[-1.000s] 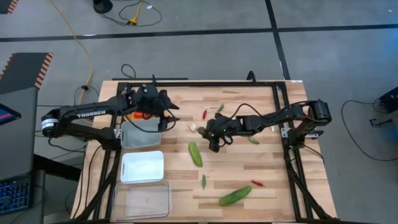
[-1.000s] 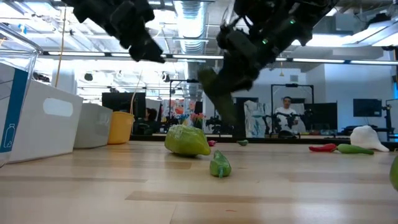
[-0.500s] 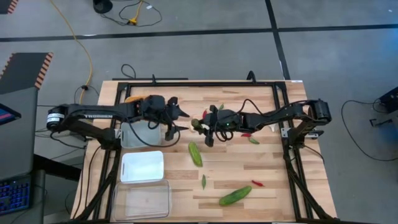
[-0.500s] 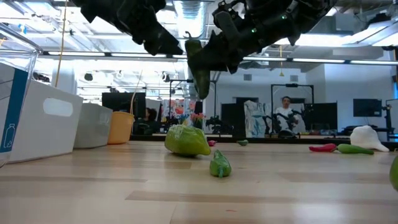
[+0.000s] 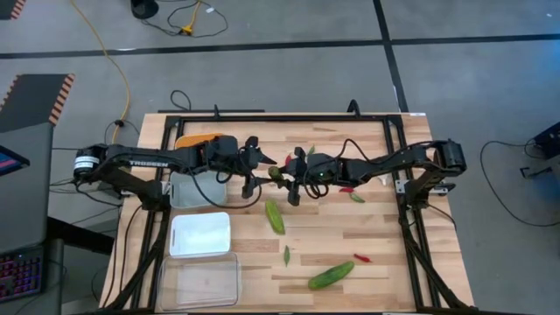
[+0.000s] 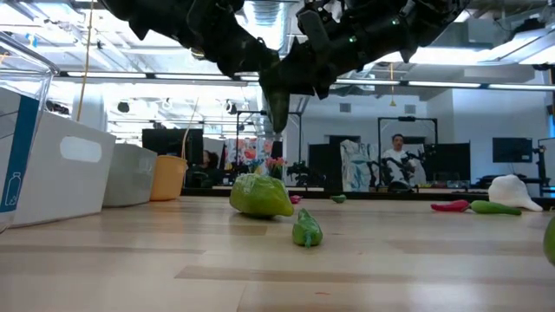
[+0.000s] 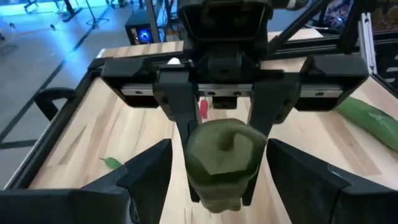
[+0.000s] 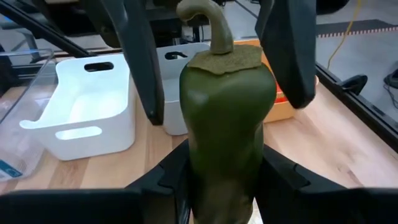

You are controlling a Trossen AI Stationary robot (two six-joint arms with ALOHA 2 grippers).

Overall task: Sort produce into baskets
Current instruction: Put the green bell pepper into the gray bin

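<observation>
While right gripper (image 8: 217, 180) clamps green pepper (image 8: 227, 118)

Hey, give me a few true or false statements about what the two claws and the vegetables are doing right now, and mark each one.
1. The right claw is shut on a green pepper. True.
2. The left claw is shut on the pepper too. False: it is open, with one finger on each side of the pepper.
3. The pepper is held up off the table. True.
4. A cucumber lies in the white basket. False: no produce shows in it; both cucumbers lie on the table.
5. The pepper hangs right over the white basket. False: it is over bare table, between the two claws.
</observation>
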